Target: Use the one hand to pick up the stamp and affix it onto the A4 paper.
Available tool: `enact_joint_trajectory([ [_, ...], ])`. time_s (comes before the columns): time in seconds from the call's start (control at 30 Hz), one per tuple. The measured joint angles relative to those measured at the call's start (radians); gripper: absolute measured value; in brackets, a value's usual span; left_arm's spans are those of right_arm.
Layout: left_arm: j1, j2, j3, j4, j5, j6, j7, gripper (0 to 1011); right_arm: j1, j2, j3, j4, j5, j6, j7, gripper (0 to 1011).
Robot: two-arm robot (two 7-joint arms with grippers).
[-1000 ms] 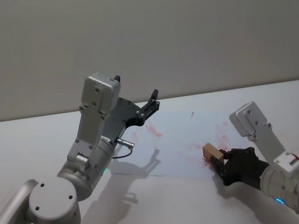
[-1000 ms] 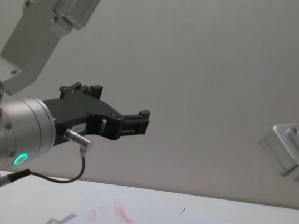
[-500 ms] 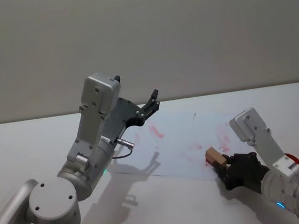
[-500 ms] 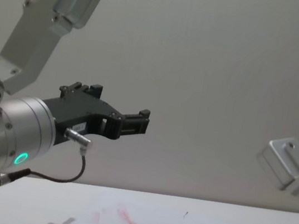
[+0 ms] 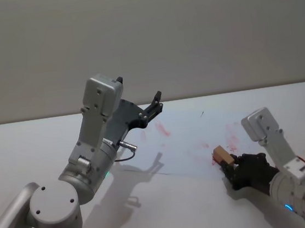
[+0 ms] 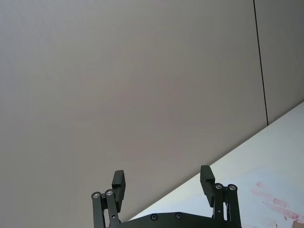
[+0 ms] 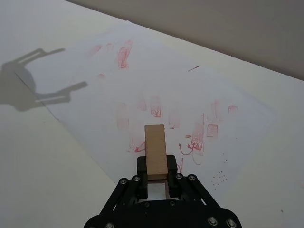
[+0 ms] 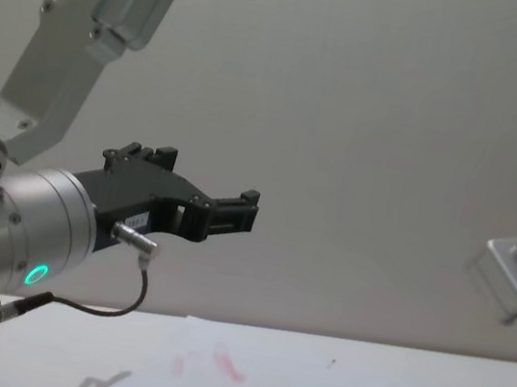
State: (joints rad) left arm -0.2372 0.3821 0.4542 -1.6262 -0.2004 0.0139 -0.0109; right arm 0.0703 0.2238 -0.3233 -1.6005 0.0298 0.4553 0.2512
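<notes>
Wooden stamp [image 7: 156, 151] over smudged A4 paper [image 7: 142, 80]

Head above, chest low, sharing A4 paper [image 5: 184, 143]

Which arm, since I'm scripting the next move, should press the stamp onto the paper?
Right. Its tool is shut on the stamp at the paper's near edge; the left tool hangs open, raised.

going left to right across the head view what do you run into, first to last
left arm's round base joint → left claw, open → stamp, gripped in the right claw → right arm's pale grey link
</notes>
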Motion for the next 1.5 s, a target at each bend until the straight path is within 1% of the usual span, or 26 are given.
enact_joint_trajectory([
  [0.1,0.0,0.0,0.0,0.0,0.0,0.0,0.0,1001,0.001,-0.001,0.003,-0.01,0.016,-0.01,-0.004,213],
  [0.17,0.0,0.0,0.0,0.0,0.0,0.0,0.0,1001,0.003,-0.003,0.01,-0.028,0.036,-0.022,-0.009,214],
  [0.27,0.0,0.0,0.0,0.0,0.0,0.0,0.0,1001,0.004,-0.003,0.022,-0.06,0.076,-0.039,-0.021,213],
  [0.3,0.0,0.0,0.0,0.0,0.0,0.0,0.0,1001,0.004,-0.003,0.022,-0.06,0.076,-0.039,-0.021,213],
  [0.33,0.0,0.0,0.0,0.0,0.0,0.0,0.0,1001,0.004,-0.001,0.03,-0.078,0.097,-0.045,-0.028,213],
  [0.37,0.0,0.0,0.0,0.0,0.0,0.0,0.0,1001,0.004,0.001,0.034,-0.086,0.106,-0.047,-0.032,213],
  [0.4,0.0,0.0,0.0,0.0,0.0,0.0,0.0,1001,0.001,0.006,0.044,-0.105,0.125,-0.051,-0.042,213],
  [0.47,0.0,0.0,0.0,0.0,0.0,0.0,0.0,1001,-0.004,0.013,0.053,-0.121,0.145,-0.053,-0.053,213],
  [0.5,0.0,0.0,0.0,0.0,0.0,0.0,0.0,1001,-0.011,0.021,0.063,-0.137,0.167,-0.055,-0.063,213],
  [0.53,0.0,0.0,0.0,0.0,0.0,0.0,0.0,1001,-0.011,0.021,0.063,-0.137,0.167,-0.055,-0.063,213],
  [0.6,0.0,0.0,0.0,0.0,0.0,0.0,0.0,1001,-0.029,0.041,0.084,-0.167,0.2,-0.054,-0.085,214],
  [0.7,0.0,0.0,0.0,0.0,0.0,0.0,0.0,1001,-0.048,0.061,0.102,-0.19,0.221,-0.049,-0.1,214],
  [0.73,0.0,0.0,0.0,0.0,0.0,0.0,0.0,1001,-0.063,0.076,0.113,-0.204,0.236,-0.044,-0.111,214],
  [0.8,0.0,0.0,0.0,0.0,0.0,0.0,0.0,1001,-0.076,0.088,0.122,-0.214,0.248,-0.037,-0.121,213],
  [0.83,0.0,0.0,0.0,0.0,0.0,0.0,0.0,1001,-0.092,0.102,0.132,-0.225,0.257,-0.032,-0.128,213],
  [0.93,0.0,0.0,0.0,0.0,0.0,0.0,0.0,1001,-0.113,0.12,0.144,-0.237,0.27,-0.022,-0.138,213],
  [1.0,0.0,0.0,0.0,0.0,0.0,0.0,0.0,1001,-0.141,0.145,0.158,-0.249,0.28,-0.007,-0.147,214],
  [1.03,0.0,0.0,0.0,0.0,0.0,0.0,0.0,1001,-0.141,0.145,0.158,-0.249,0.28,-0.007,-0.147,214],
  [1.17,0.0,0.0,0.0,0.0,0.0,0.0,0.0,1001,-0.174,0.174,0.171,-0.258,0.285,0.012,-0.15,213],
  [1.33,0.0,0.0,0.0,0.0,0.0,0.0,0.0,1001,-0.191,0.191,0.179,-0.259,0.283,0.021,-0.15,213],
  [1.5,0.0,0.0,0.0,0.0,0.0,0.0,0.0,1001,-0.195,0.204,0.183,-0.248,0.267,0.027,-0.146,213],
])
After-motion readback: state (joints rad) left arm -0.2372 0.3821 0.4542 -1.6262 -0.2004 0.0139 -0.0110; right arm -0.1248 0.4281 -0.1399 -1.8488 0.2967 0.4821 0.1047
